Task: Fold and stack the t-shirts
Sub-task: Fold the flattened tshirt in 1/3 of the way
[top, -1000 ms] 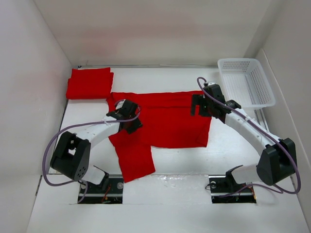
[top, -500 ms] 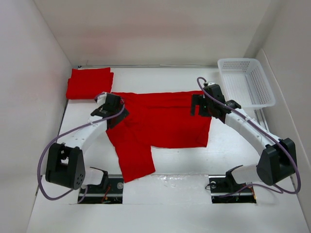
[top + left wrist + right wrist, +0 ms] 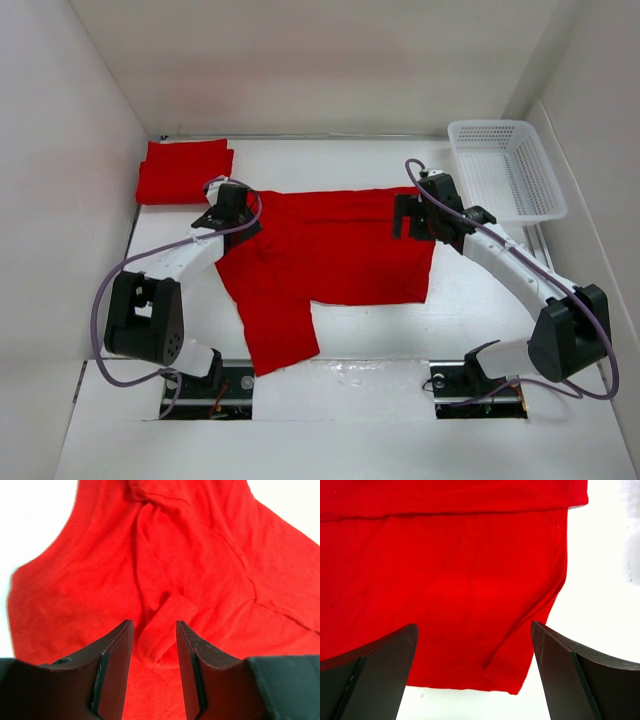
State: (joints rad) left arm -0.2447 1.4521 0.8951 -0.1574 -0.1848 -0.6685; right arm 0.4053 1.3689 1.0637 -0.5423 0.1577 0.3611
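Note:
One red t-shirt (image 3: 330, 245) lies spread across the middle of the table, a long part of it (image 3: 282, 330) reaching toward the near edge. A second t-shirt (image 3: 183, 170) sits folded at the back left. My left gripper (image 3: 236, 200) hovers over the spread shirt's back-left corner. In the left wrist view its jaws (image 3: 154, 625) stand a little apart, open, with a raised fold of cloth (image 3: 162, 630) lying just beyond the tips. My right gripper (image 3: 405, 215) hangs over the shirt's right side. In the right wrist view it (image 3: 474, 626) is wide open above the shirt's corner (image 3: 512, 677), holding nothing.
A white mesh basket (image 3: 470, 172) stands at the back right beside the right wall. White walls close in the table on the left, back and right. Bare white tabletop (image 3: 470, 290) shows to the right of the spread shirt.
My left arm has swung from the shirt's left middle toward the back left, over its corner, and its jaws opened wider and then narrowed. The right arm has not moved.

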